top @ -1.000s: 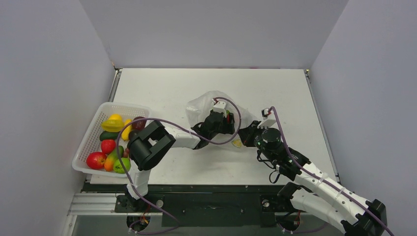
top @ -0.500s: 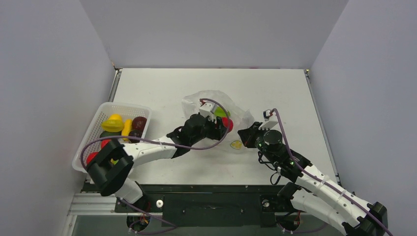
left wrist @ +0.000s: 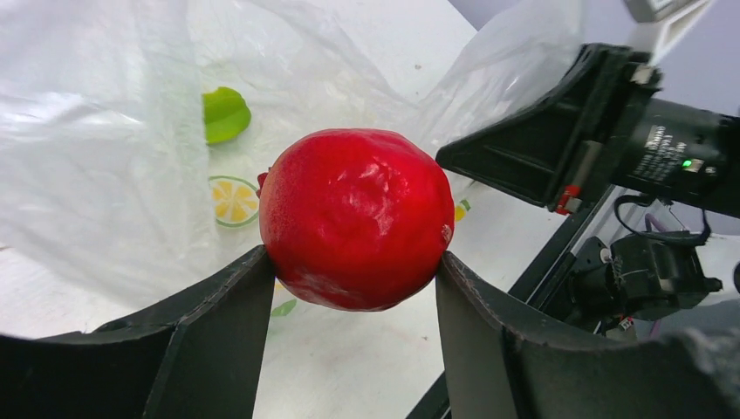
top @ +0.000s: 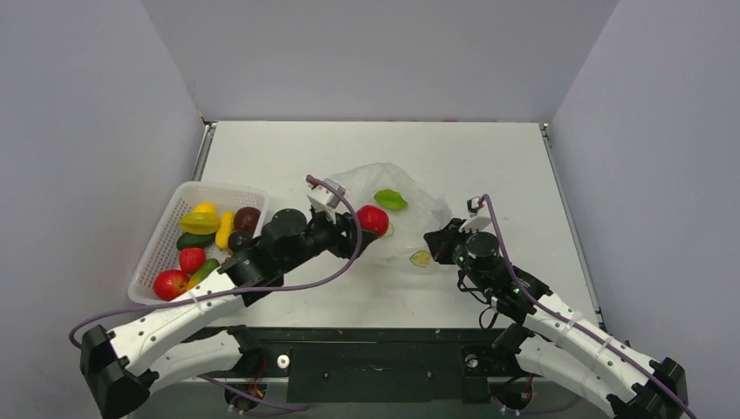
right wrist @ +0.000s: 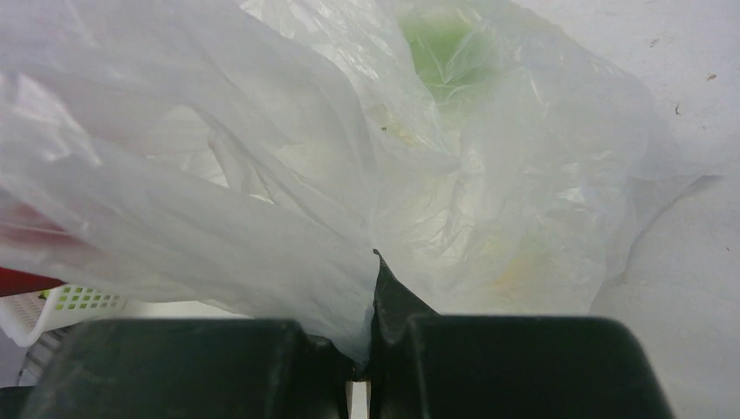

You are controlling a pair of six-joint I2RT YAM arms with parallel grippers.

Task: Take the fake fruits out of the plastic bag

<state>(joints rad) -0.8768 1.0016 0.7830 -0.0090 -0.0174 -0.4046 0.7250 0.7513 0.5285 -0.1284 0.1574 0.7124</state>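
Pulling red fruit (left wrist: 353,218) from bag (top: 419,205)

Left fingers (left wrist: 218,332) clenched on red fruit, mid-frame at the bag mouth. Right fingers (right wrist: 524,367) pinch bag edge, centre right, likely keeping it open. Green fruit (top: 390,199) inside bag. Basket (top: 166,236) left, probably drop-off.

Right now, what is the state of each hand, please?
Left hand: closed on a red fake fruit.
Right hand: closed, pinching the film of the plastic bag.
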